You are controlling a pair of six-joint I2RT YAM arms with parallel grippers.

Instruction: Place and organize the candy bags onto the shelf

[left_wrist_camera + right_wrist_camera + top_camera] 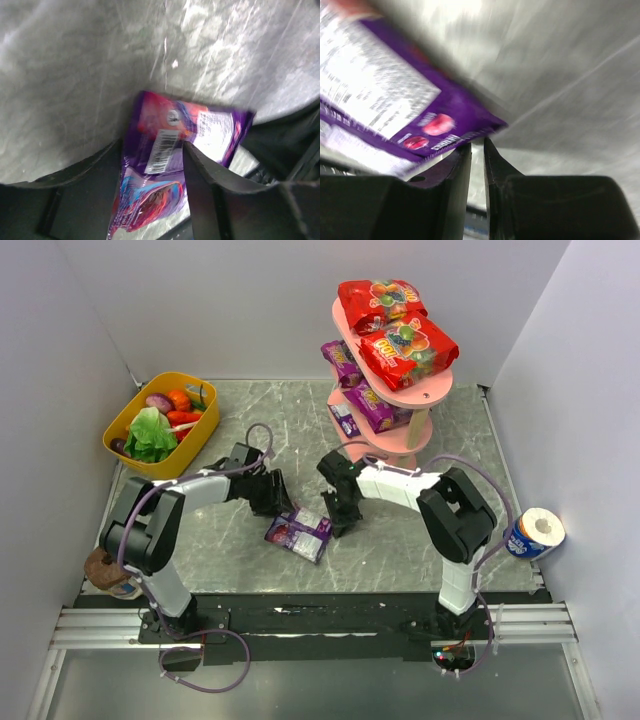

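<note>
The pink shelf (418, 392) stands at the back right. Two red candy bags (400, 335) lie on its top board, and purple bags (372, 405) lie on the lower boards. One purple candy bag lies on the table between my grippers. My left gripper (272, 492) is open, and this purple bag (165, 150) sits between its fingers (200, 170). My right gripper (340, 515) is nearly shut with only a thin gap. Its tips (477, 142) are at the corner of the same purple bag (410, 115), with nothing seen between them.
A yellow basket (128, 418) with toy vegetables stands at the back left. A blue-and-white roll (535, 532) lies at the right edge. A brown object (105, 570) sits by the left arm's base. White walls close in three sides.
</note>
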